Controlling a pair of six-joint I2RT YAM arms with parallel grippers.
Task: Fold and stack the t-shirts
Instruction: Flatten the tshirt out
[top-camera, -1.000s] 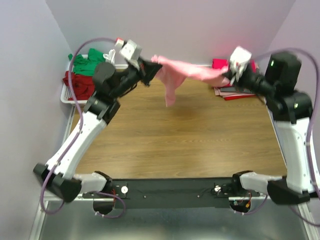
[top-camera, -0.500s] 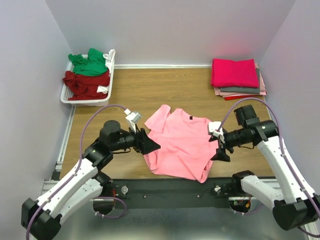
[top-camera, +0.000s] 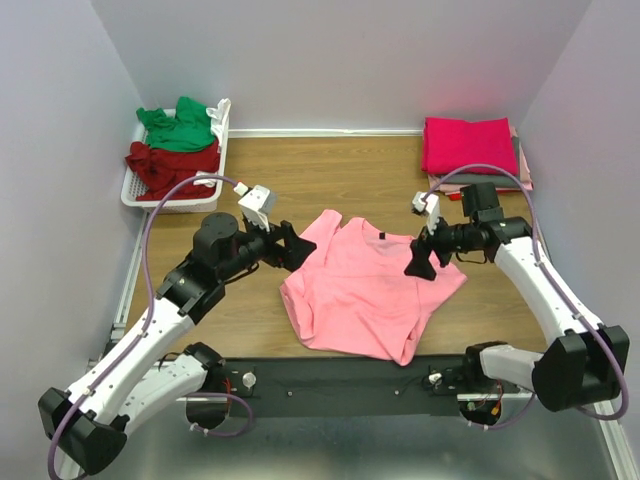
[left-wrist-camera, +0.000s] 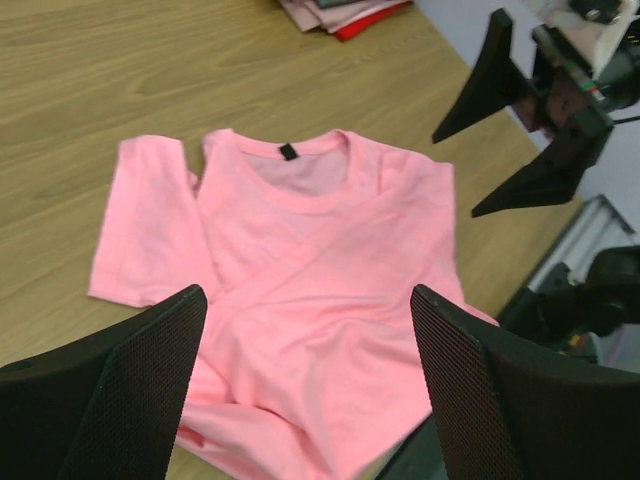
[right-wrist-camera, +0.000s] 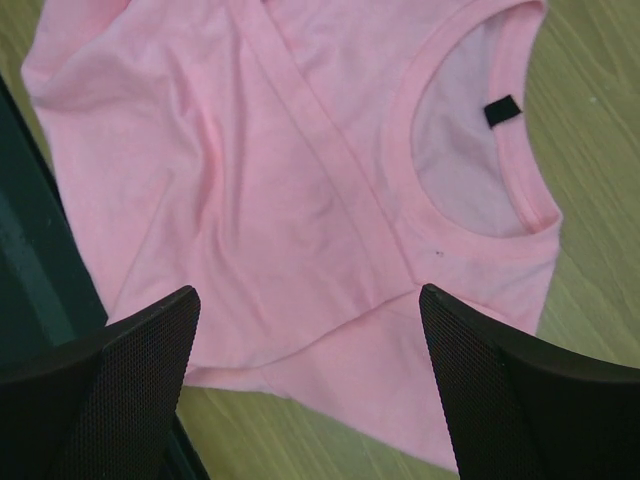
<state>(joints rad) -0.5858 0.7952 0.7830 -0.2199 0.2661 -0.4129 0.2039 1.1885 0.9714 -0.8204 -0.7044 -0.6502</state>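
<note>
Soft pink t-shirt (top-camera: 360, 290), rumpled, on woodgrain table (top-camera: 330, 180)

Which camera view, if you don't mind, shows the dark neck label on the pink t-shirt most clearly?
The right wrist view: the neck label sits large and sharp on the pink t-shirt. The left wrist view shows it smaller and farther off; the top external view shows only a tiny dark speck.

Surfaces: cloth, wood, plastic
Pink t-shirt (top-camera: 365, 290): soft matt cloth, lightly creased, on a smooth wood-grain counter (top-camera: 330, 180). Folded t-shirts (top-camera: 470, 145) back-right of it: same matt cloth. Basket (top-camera: 150, 203) back-left of it: white slotted plastic, slight gloss. Left pincer (left-wrist-camera: 307, 300) pads (left-wrist-camera: 130, 390): black, matt, fine mesh texture.
</note>
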